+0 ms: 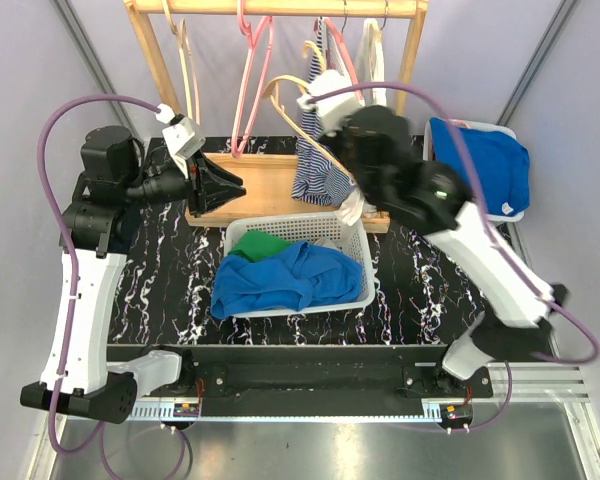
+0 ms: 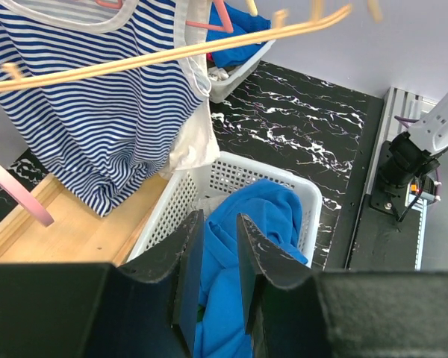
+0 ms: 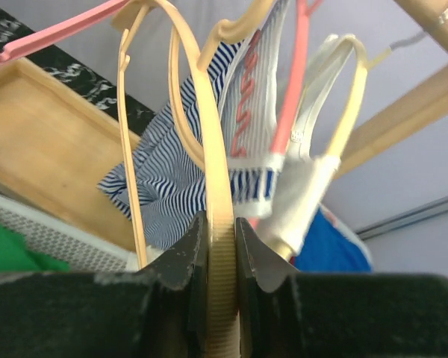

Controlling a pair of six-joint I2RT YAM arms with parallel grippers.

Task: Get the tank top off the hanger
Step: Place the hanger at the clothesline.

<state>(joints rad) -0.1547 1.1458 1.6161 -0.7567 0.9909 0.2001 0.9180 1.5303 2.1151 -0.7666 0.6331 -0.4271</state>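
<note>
The blue-and-white striped tank top [image 1: 315, 165] hangs from the wooden rack among a pink hanger [image 1: 345, 55] and a beige hanger [image 1: 285, 95]. It fills the upper left of the left wrist view [image 2: 97, 112], with the beige hanger's bar [image 2: 172, 52] crossing it. My right gripper [image 1: 328, 100] is shut on the beige hanger's ribbed arm [image 3: 221, 268]; the striped top [image 3: 164, 171] hangs behind it. I cannot tell which hanger carries the top. My left gripper [image 1: 230, 187] is open and empty, left of the top, its gap [image 2: 218, 224] over the basket.
A white basket [image 1: 355, 240] holds a blue garment [image 1: 290, 275] and a green one [image 1: 258, 245]. A white bin with blue cloth [image 1: 485, 165] stands at the right. The rack's wooden base [image 1: 260, 185] lies behind the basket. Empty hangers [image 1: 250, 80] hang at the left.
</note>
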